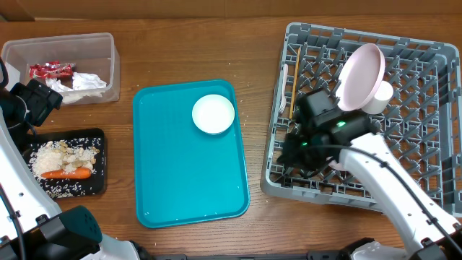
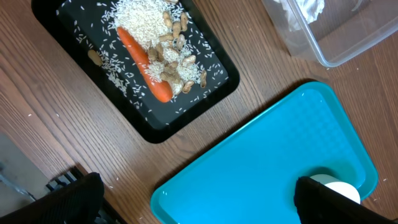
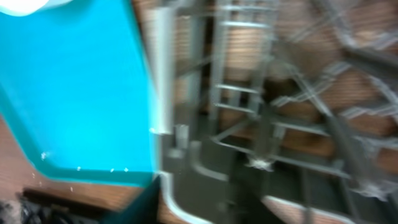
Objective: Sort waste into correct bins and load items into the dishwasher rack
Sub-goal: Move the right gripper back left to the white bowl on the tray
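Observation:
The grey dishwasher rack (image 1: 426, 130) holds a pale pink plate (image 1: 361, 76) on edge, a white cup (image 1: 380, 95), a white fork (image 1: 283, 94) and wooden chopsticks (image 1: 294, 79). My right gripper (image 1: 290, 152) hangs over the rack's front left corner (image 3: 186, 186); its jaws stand partly apart with nothing between them, in a blurred view (image 3: 196, 208). A small white bowl (image 1: 214, 114) sits on the teal tray (image 1: 188, 180). My left gripper (image 2: 205, 205) is wide open and empty high above the table. The black tray (image 1: 97, 184) holds rice and a carrot piece (image 2: 144, 65). A red wrapper (image 1: 50, 70) and a napkin (image 1: 86, 81) lie in the clear tub (image 1: 108, 40).
The teal tray (image 2: 267, 162) lies between the bins and the rack, with a few rice grains (image 3: 78, 168) along its rim. Peanut-like scraps (image 2: 177, 40) lie mixed into the rice. Bare wooden table (image 2: 37, 118) surrounds the bins.

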### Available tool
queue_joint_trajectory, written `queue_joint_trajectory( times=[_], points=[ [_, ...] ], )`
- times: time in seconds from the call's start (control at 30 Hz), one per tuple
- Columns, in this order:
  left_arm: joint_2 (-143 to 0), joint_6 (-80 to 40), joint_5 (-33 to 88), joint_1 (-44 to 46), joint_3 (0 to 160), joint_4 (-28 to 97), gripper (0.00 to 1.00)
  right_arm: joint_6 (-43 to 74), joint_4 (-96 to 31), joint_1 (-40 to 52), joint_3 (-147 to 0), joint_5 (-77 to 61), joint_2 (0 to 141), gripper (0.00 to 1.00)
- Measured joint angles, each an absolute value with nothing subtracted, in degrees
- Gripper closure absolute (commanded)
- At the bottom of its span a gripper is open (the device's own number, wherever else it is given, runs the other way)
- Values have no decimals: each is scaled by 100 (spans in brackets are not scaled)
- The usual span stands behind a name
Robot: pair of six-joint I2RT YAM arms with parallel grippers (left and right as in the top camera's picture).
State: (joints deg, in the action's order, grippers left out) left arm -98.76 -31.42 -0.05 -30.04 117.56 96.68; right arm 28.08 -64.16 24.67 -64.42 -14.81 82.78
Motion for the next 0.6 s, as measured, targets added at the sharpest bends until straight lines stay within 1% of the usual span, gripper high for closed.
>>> queue_joint_trajectory(
  times=[0.13, 0.3, 0.4, 0.53, 0.6],
  points=[
    [-9876, -3142, -5, -3004, 11756, 9668, 0, 2967, -6108, 2888, -6442, -1481, 8278, 28],
    [-9876, -3142, -5, -3004, 11756, 9668, 0, 3310, -6121, 3028, -6442, -1304, 8353, 29],
    [-9876, -3142, -5, -3004, 11756, 9668, 0, 3439, -6108, 3085, -6442, -1221, 8602, 34],
    [-9876, -3142, -3, -3004, 11756, 9668, 0, 3533, -6047, 3258, -6436, -1177, 8923, 36],
    [-9876, -3142, -5, -3004, 11756, 9668, 0, 3586, -5988, 3411, -6431, -1162, 9041, 40]
  ],
)
